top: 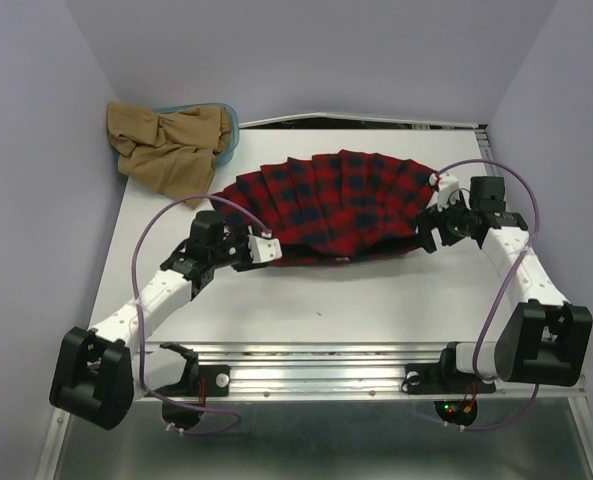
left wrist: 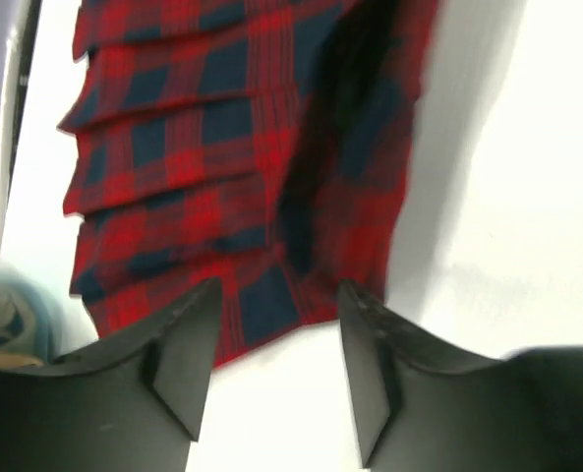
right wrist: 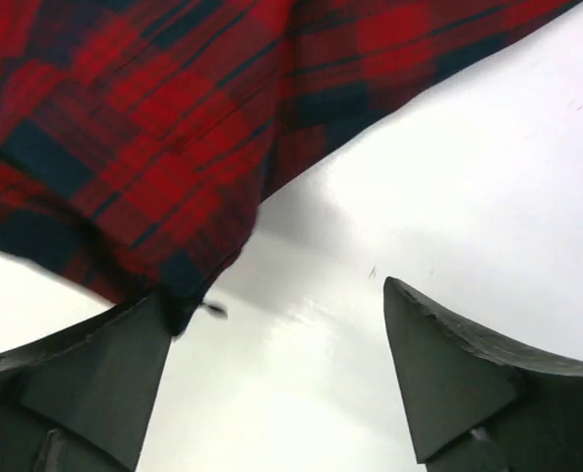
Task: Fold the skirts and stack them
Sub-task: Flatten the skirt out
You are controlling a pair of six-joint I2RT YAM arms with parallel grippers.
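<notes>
Lying flat: plaid skirt (top: 336, 205), corners at both jaws' tips.
Left gripper (left wrist: 276, 295): parted, empty.
Right gripper (right wrist: 274, 290): wide, empty.
Hem: well off table (top: 356, 300) edge.

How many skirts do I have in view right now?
2. The red plaid skirt lies spread across the middle of the table; the tan skirt is bunched at the far left corner, draped over the teal tub. Another could hide under it.

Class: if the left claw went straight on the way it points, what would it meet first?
The red plaid skirt, whose corner lies just ahead of the open left claw; its height above the cloth is unclear.
</notes>
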